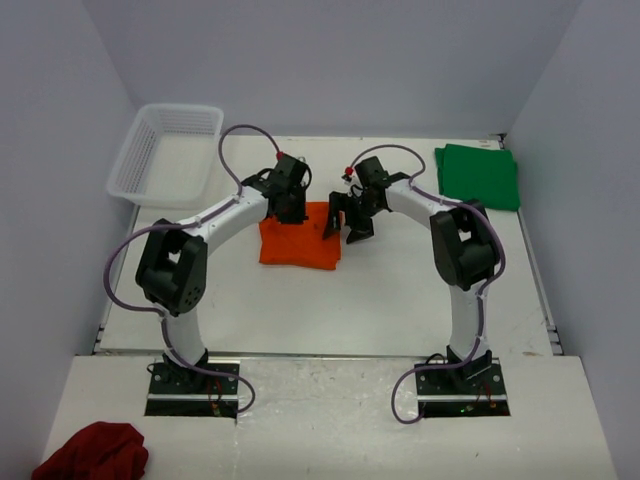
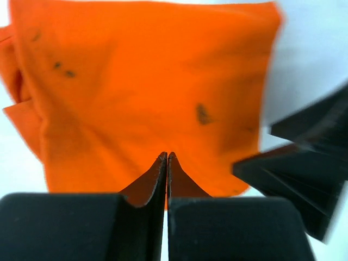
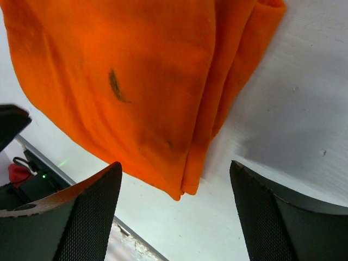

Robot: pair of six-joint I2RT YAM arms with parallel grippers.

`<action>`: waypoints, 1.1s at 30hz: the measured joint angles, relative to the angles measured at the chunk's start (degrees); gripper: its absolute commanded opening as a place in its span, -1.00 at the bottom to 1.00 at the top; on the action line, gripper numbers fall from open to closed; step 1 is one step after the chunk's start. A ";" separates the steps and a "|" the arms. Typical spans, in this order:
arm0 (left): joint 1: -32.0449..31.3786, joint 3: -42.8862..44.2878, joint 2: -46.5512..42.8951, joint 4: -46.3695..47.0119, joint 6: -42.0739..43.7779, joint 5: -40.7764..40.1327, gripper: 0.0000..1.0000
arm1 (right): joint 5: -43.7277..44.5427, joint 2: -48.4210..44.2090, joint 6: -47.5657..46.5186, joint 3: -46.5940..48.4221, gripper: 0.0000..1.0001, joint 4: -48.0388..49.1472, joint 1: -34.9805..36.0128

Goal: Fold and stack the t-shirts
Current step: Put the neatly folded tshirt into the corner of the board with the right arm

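The orange t-shirt (image 1: 300, 240) lies folded into a rectangle on the middle of the table; its layered corner (image 3: 187, 179) points toward the table's near edge. My left gripper (image 1: 288, 208) hovers over the shirt's far edge, jaws shut (image 2: 166, 154), with no cloth visibly pinched between them. At the shirt's right edge my right gripper (image 1: 338, 226) stands open (image 3: 175, 166), one finger on each side of the corner and neither touching it. The dark green t-shirt (image 1: 478, 175) lies folded at the far right of the table.
A white mesh basket (image 1: 165, 150) stands at the far left corner. A dark red cloth (image 1: 92, 452) lies crumpled on the near ledge, left of the left arm's base. White walls enclose the table on three sides.
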 measured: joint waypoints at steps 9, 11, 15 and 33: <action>0.22 -0.09 5.46 -4.31 -2.34 -9.25 -1.00 | -1.51 2.01 1.88 -0.52 0.59 1.27 -0.15; 0.28 -0.09 6.51 -4.96 -2.47 -10.29 -1.00 | -1.86 2.16 2.27 -0.48 0.58 1.38 -0.15; 0.74 -0.07 8.63 -5.88 -2.86 -11.15 -1.00 | -3.52 2.86 3.19 -0.09 0.56 1.42 -0.15; 2.95 -4.22 7.45 -0.87 -3.89 -6.62 -1.00 | -6.12 8.61 4.94 8.13 0.38 -1.60 1.64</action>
